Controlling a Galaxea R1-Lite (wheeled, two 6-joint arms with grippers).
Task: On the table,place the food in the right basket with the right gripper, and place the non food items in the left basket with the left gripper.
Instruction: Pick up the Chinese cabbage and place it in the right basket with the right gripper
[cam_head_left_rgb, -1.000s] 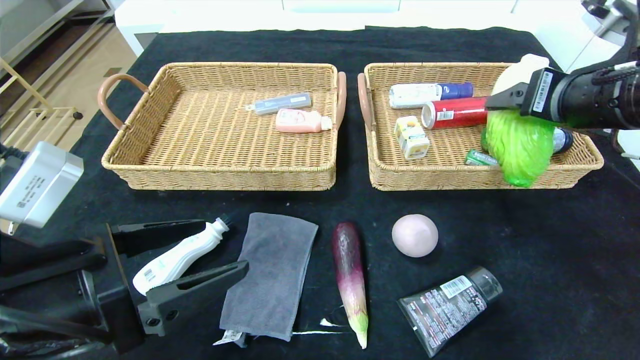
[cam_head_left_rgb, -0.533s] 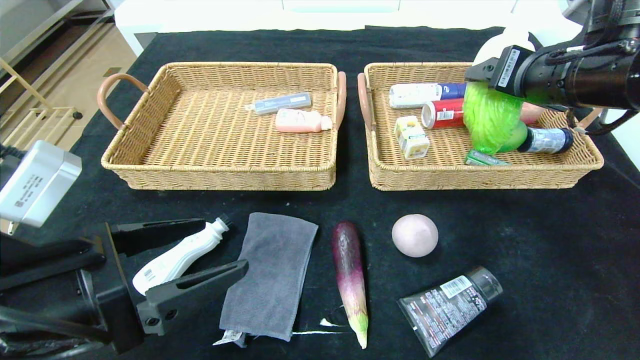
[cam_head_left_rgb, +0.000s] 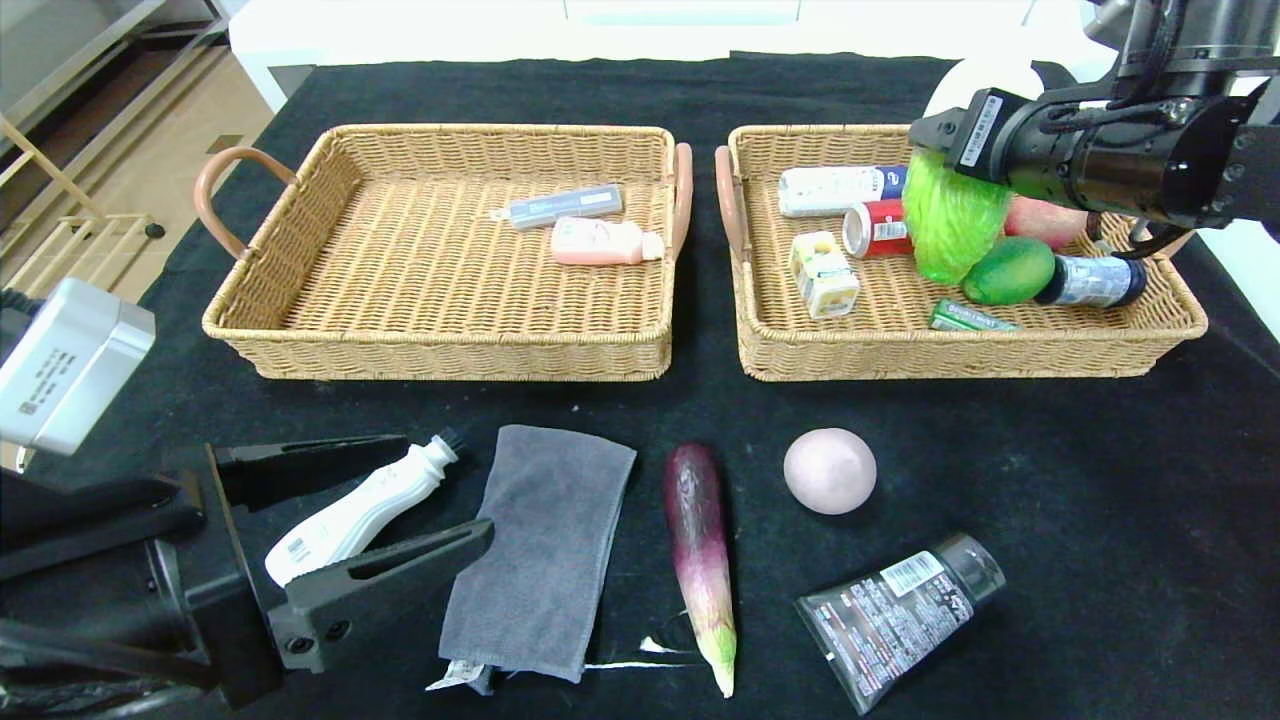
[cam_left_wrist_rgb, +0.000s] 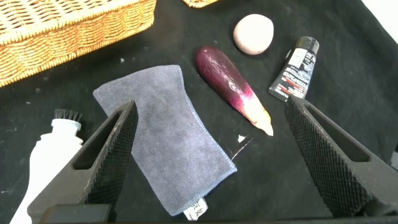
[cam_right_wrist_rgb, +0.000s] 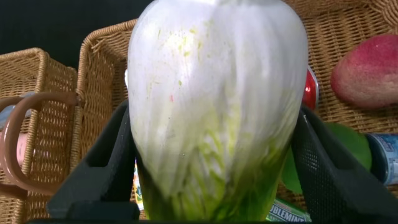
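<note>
My right gripper (cam_head_left_rgb: 950, 150) is shut on a green and white cabbage (cam_head_left_rgb: 950, 225), which fills the right wrist view (cam_right_wrist_rgb: 214, 106), and holds it over the middle of the right basket (cam_head_left_rgb: 960, 350). My left gripper (cam_head_left_rgb: 410, 495) is open well above the table at the front left, a white brush bottle (cam_head_left_rgb: 355, 510) lying outside its left finger. On the table lie a grey cloth (cam_head_left_rgb: 545, 550), a purple eggplant (cam_head_left_rgb: 700, 560), a pink ball (cam_head_left_rgb: 830, 470) and a black tube (cam_head_left_rgb: 900, 615); they also show in the left wrist view: cloth (cam_left_wrist_rgb: 168, 137), eggplant (cam_left_wrist_rgb: 233, 87), ball (cam_left_wrist_rgb: 254, 32), tube (cam_left_wrist_rgb: 295, 68).
The left basket (cam_head_left_rgb: 440, 345) holds a grey pen case (cam_head_left_rgb: 560, 205) and a pink bottle (cam_head_left_rgb: 600, 242). The right basket holds a white-blue bottle (cam_head_left_rgb: 835, 188), red can (cam_head_left_rgb: 875, 228), yellow carton (cam_head_left_rgb: 823, 272), green mango (cam_head_left_rgb: 1008, 270), red fruit (cam_head_left_rgb: 1045, 220), dark bottle (cam_head_left_rgb: 1095, 280) and gum pack (cam_head_left_rgb: 965, 318).
My right gripper has carried the cabbage left and farther back, from the right basket's front right corner to over its middle, uncovering the mango. The left gripper has stayed put.
</note>
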